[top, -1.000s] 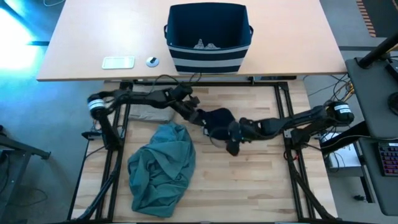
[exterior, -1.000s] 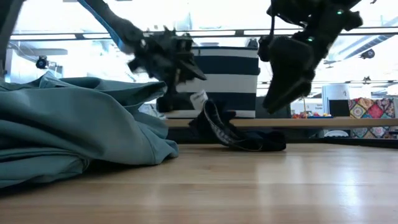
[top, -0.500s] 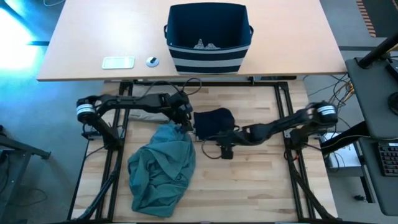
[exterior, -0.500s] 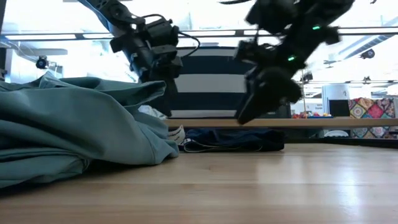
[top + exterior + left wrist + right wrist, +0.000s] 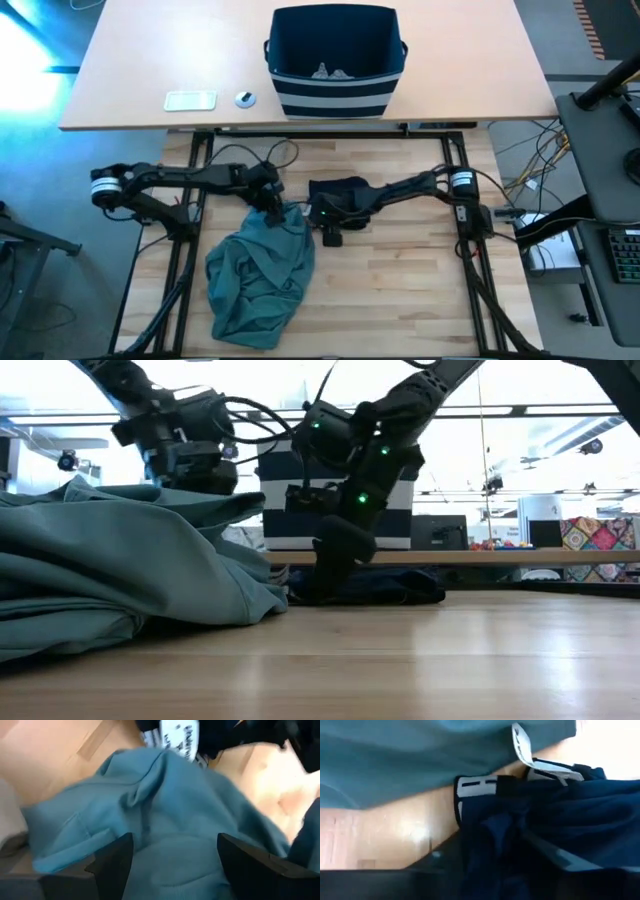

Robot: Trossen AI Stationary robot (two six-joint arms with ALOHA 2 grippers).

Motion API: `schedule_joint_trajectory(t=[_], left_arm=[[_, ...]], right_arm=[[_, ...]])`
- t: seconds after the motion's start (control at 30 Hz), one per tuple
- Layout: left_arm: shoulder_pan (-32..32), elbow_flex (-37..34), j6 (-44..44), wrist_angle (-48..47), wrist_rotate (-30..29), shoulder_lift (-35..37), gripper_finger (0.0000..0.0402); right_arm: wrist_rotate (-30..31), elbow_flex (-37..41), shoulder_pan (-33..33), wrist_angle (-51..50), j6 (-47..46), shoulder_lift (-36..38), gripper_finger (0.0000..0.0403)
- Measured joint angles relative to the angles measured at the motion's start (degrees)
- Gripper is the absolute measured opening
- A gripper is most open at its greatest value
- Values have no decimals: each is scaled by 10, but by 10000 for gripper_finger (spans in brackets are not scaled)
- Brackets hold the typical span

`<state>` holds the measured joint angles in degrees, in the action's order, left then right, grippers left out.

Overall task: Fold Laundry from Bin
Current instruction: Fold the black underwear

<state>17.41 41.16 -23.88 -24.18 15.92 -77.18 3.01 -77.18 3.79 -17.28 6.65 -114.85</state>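
A navy garment point(image 5: 348, 188) with white lettering lies crumpled mid-table on the wood. My right gripper point(image 5: 330, 218) has come down on its left end point(image 5: 335, 575), and the cloth shows in the right wrist view point(image 5: 560, 810). A large teal-green garment point(image 5: 255, 275) lies heaped at the near left. My left gripper point(image 5: 177, 862) stands open just above its far edge point(image 5: 275, 205), and I see no contact. A beige garment point(image 5: 10, 825) shows beside the teal one. The striped navy bin point(image 5: 335, 50) stands on the far table with small grey pieces point(image 5: 330, 72) inside.
A white flat device point(image 5: 190, 100) and a small round object point(image 5: 245, 98) lie on the far table, left of the bin. Bare wood point(image 5: 420, 290) stretches over the near right. Dark frame rails point(image 5: 470, 280) run along both sides.
My left gripper has moved from the navy garment toward the table's left, over the teal garment's far edge, still open. My right gripper has swung left and down onto the navy garment. The navy garment's raised part has sunk flat onto the table.
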Motion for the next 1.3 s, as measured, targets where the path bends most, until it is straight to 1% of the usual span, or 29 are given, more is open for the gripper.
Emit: schedule_joint_trajectory(t=[0.13, 0.2, 0.33, 0.43, 0.53, 0.63, 0.77, 0.83, 0.93, 1.03, 1.1, 1.17, 1.23, 1.3], left_arm=[[-1, -35, 7, 42, 0, 19, 271], [-1, -46, 20, 79, 0, 22, 271], [-1, -57, 60, 173, 0, 5, 271], [-1, -54, 96, 243, 0, -25, 271], [-1, -39, 123, 284, 0, -68, 271], [4, -22, 125, 277, 2, -117, 271], [10, -13, 116, 293, 15, -168, 271], [11, -13, 108, 313, 19, -193, 271], [11, -5, 86, 357, 51, -229, 271], [8, 10, 62, 378, 91, -254, 271], [7, 15, 50, 376, 115, -256, 271], [7, 14, 39, 365, 134, -246, 271], [7, 11, 36, 341, 147, -221, 271], [11, 11, 49, 306, 151, -189, 271]], right_arm=[[-4, -23, 11, -49, 7, 7, 36], [-1, -27, 16, -73, 3, 27, 24], [-1, -23, 38, -102, -29, 94, 17], [0, -4, 60, -112, -58, 142, 16], [-1, 23, 85, -103, -89, 177, 15], [-5, 47, 104, -62, -114, 191, 15], [-46, 70, 110, 27, -149, 181, 15], [-51, 70, 107, 44, -155, 163, 14], [-51, 72, 101, 58, -156, 125, 14], [-50, 71, 101, 79, -162, 94, 14], [-52, 66, 101, 88, -164, 79, 14], [-69, 67, 100, 82, -151, 68, 16], [-90, 67, 98, 82, -141, 62, 26], [-93, 67, 96, 84, -143, 61, 44]])
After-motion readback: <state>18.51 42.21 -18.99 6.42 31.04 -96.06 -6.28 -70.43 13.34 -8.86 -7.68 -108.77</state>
